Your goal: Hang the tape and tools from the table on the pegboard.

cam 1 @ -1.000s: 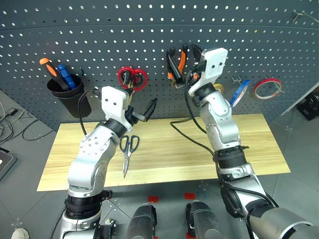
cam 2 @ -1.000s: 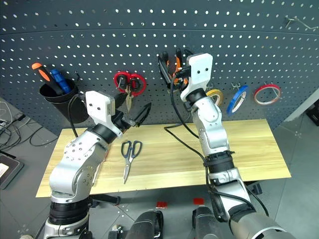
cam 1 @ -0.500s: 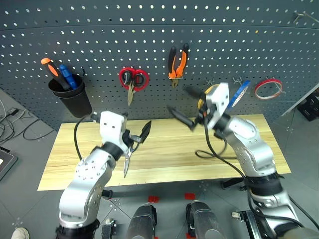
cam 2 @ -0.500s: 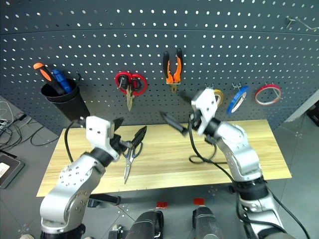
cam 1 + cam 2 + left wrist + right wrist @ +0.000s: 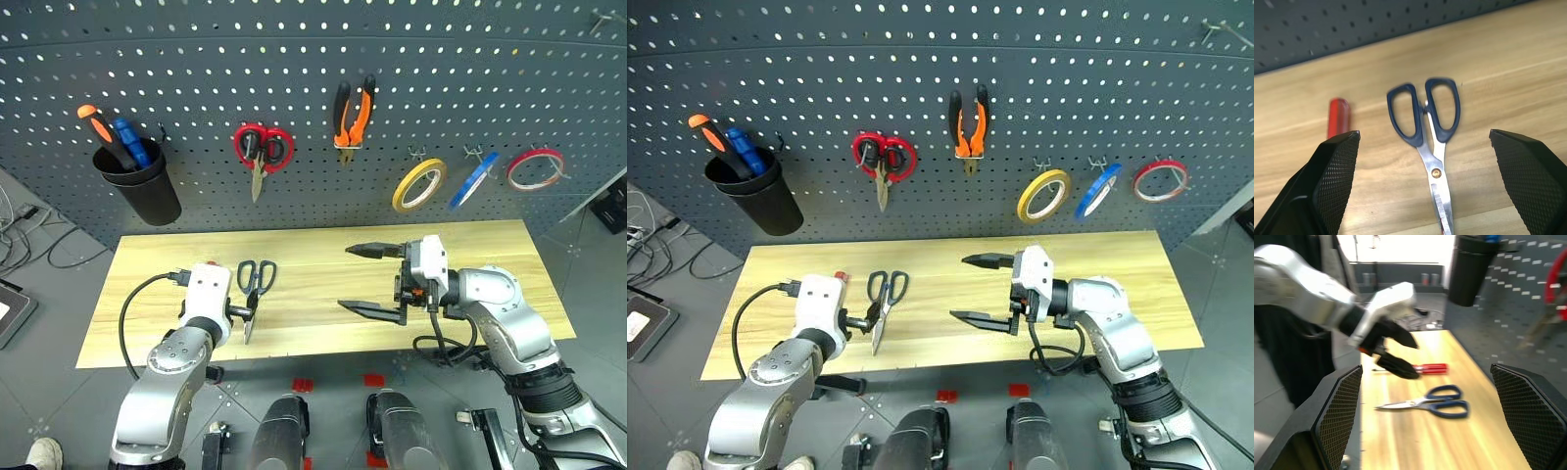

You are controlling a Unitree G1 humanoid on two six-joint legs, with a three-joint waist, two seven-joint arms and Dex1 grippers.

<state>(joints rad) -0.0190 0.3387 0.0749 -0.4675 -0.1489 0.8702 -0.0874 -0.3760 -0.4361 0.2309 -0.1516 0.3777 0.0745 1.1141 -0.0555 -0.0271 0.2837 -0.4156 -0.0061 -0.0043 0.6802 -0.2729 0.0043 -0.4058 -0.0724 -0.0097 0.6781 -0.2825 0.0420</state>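
Note:
The dark-blue-handled scissors (image 5: 253,285) lie on the wooden table (image 5: 470,250), handles toward the pegboard (image 5: 313,59). Beside them lies the small red-handled screwdriver (image 5: 1338,116). My left gripper (image 5: 1424,134) is low over the table just in front of the scissors, open, one finger to each side of them and nothing held. The orange-and-black pliers (image 5: 351,113) hang on the pegboard, and the blue tape (image 5: 472,179) hangs on a hook further right. My right gripper (image 5: 345,278) hovers over the table's middle, pointing left, wide open and empty.
A black cup (image 5: 145,186) with larger orange and blue screwdrivers hangs at the board's left. Red-handled scissors (image 5: 261,149), a yellow tape roll (image 5: 418,184) and a red tape roll (image 5: 537,168) also hang there. A bare hook sticks out at the board's upper right.
My right gripper left the pliers hanging on the board, came down and swung to point left. My left gripper dropped from above the table to just before the scissors.

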